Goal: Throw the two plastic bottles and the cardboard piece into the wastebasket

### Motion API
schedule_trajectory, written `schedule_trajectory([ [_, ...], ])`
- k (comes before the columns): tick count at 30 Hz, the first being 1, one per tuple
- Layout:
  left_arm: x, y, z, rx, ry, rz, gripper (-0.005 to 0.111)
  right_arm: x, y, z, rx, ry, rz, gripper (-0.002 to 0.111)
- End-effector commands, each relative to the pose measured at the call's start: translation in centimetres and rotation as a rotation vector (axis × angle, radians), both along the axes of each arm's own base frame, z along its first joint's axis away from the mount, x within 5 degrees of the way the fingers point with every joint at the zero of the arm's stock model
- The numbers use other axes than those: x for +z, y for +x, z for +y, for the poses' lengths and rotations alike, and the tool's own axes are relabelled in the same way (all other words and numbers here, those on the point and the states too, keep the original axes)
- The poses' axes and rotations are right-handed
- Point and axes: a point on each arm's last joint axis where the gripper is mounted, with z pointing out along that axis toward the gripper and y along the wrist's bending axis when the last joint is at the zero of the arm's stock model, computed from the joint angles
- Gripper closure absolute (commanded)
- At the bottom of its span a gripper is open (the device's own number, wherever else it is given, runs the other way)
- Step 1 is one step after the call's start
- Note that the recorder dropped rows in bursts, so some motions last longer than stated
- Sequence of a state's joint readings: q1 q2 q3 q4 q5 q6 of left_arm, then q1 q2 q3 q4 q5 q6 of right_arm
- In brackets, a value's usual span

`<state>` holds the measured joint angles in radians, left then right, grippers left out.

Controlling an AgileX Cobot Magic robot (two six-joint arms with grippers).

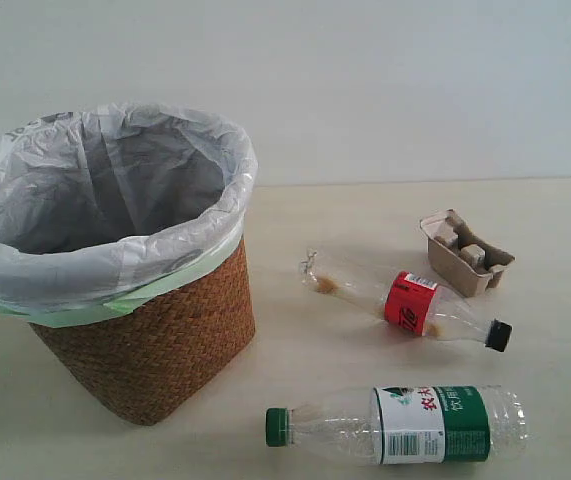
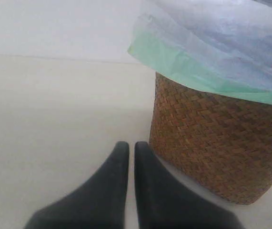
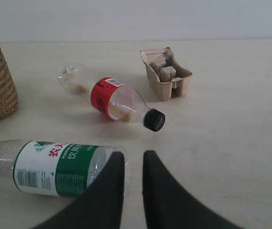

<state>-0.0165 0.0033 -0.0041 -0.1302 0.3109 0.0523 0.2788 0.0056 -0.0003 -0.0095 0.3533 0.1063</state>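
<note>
Plainly, nothing is binned yet. The wastebasket stands upright at the left of the exterior view, its loose white liner draped over the rim; a bottle dropped on that edge could bounce out. The green-capped bottle lies on its side just ahead of the right gripper, whose jaws sit nearly together, empty; smooth and round, it may roll away from an off-centre pinch. The red-label bottle lies beyond, brownish dregs inside. The cardboard piece, farthest from the basket, looks light enough to crush or slip. The left gripper, likewise clenched on nothing, hovers beside the basket and could nudge it.
</note>
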Motion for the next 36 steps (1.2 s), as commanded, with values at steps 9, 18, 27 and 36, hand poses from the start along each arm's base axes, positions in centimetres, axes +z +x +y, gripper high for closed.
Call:
schedule_trajectory([
  [9, -0.1, 0.0, 0.0, 0.003, -0.005, 0.000, 0.103, 0.1, 0.0, 0.0, -0.007, 0.002, -0.017, 0.096],
  [18, -0.1, 0.0, 0.0, 0.003, -0.005, 0.000, 0.103, 0.1, 0.0, 0.0, -0.006, 0.002, -0.018, 0.096],
  [27, -0.1, 0.0, 0.0, 0.003, -0.005, 0.000, 0.103, 0.0, -0.1, 0.3, -0.032, 0.234, 0.062, 0.096],
  [36, -0.1, 0.0, 0.0, 0.003, -0.005, 0.000, 0.103, 0.5, -0.3, 1.2, -0.072, 0.769, 0.212, 0.096],
])
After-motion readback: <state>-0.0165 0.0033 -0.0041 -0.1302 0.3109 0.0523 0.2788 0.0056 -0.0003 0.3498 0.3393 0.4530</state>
